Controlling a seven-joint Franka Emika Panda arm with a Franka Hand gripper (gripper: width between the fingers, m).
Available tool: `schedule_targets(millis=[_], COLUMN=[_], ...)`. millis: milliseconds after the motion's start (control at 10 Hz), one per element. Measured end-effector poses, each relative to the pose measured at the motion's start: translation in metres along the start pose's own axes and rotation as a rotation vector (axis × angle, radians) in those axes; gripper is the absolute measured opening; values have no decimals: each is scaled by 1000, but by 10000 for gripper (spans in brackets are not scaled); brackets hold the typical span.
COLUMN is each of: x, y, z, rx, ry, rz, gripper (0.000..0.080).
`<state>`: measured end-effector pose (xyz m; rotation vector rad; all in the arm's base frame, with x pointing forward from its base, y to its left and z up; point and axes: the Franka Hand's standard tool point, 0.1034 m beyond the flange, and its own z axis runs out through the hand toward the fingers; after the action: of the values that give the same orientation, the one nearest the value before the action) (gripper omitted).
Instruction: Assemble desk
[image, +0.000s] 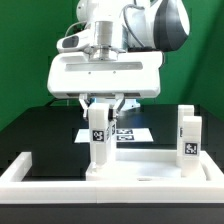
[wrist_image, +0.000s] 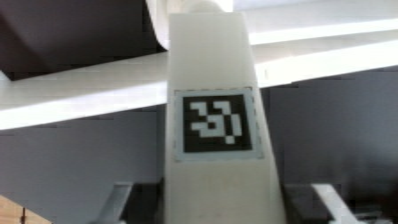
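Exterior view: gripper (image: 101, 104) clenched on an upright tagged leg block (image: 98, 143), whose foot meets the tabletop panel (image: 130, 171). Second leg block (image: 187, 139) stands at the exterior view's right. Border wall (image: 25, 170) surrounds the panel.

Wrist view: the held leg block (wrist_image: 217, 120) sits between the fingertips (wrist_image: 327, 197), tag facing camera.

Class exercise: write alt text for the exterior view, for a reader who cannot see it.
A white robot gripper holds a tagged white leg upright over a flat white tabletop, jaws closed on its top. Another tagged leg stands upright toward the exterior view's right. A low white wall borders the black table, and a marker board lies behind.
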<state>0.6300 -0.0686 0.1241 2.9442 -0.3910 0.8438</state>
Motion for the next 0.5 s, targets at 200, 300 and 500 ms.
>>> schedule_targets(millis=[200,300,500], x=[-2,-3,-8], y=[0,1,4], z=[1,2,7], rx=[-1,-5,-24], ry=[-4,1,20], rz=[-1,-3,-9], gripper=[290,290,290])
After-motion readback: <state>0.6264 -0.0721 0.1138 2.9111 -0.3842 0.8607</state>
